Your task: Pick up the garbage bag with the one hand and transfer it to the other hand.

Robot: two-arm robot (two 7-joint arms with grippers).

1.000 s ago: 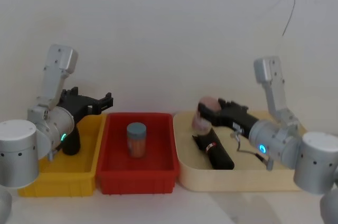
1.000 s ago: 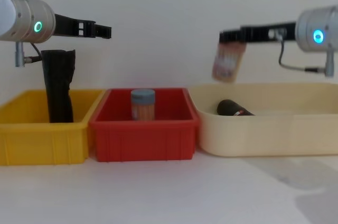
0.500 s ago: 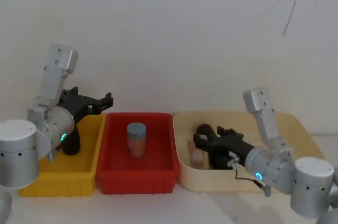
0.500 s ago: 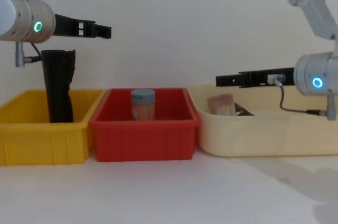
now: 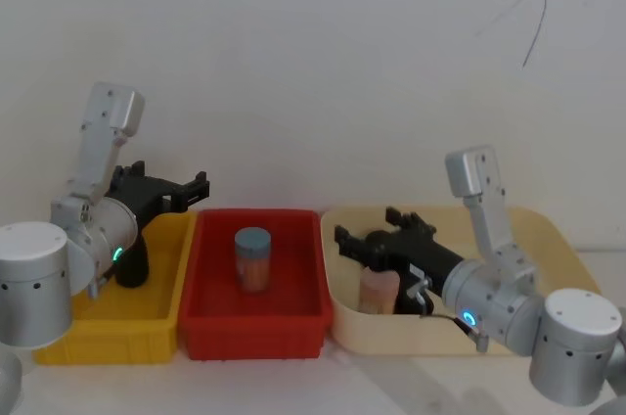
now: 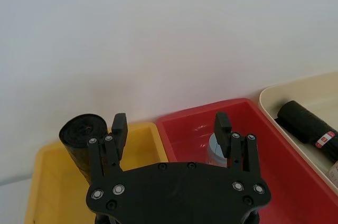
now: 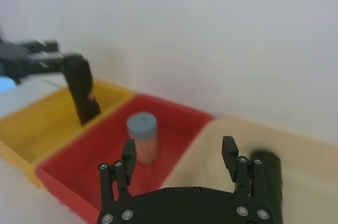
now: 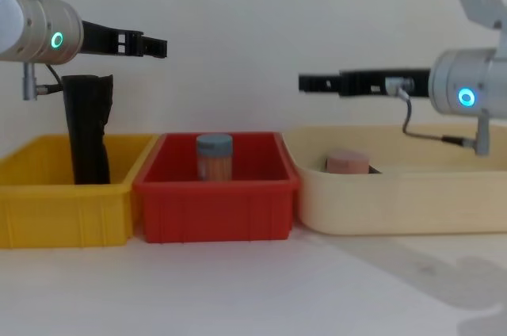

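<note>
Both grippers are held wide and empty: the one hand [image 6: 171, 129] should be lowered squarely over the garbage bag [image 6: 308, 127].

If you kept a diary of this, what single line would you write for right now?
left tool: open, hovering above yellow bin | right tool: open, empty, over cream tray | garbage bag: lying in tray | transfer: not yet started

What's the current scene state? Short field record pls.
garbage bag: lying in cream tray
cream tray: rightmost
pink jar: standing in cream tray
red bin: middle, holds blue-lidded jar
yellow bin: leftmost, holds red-marked black roll upright
left claw: open, above yellow bin
right claw: open, empty, above cream tray
</note>
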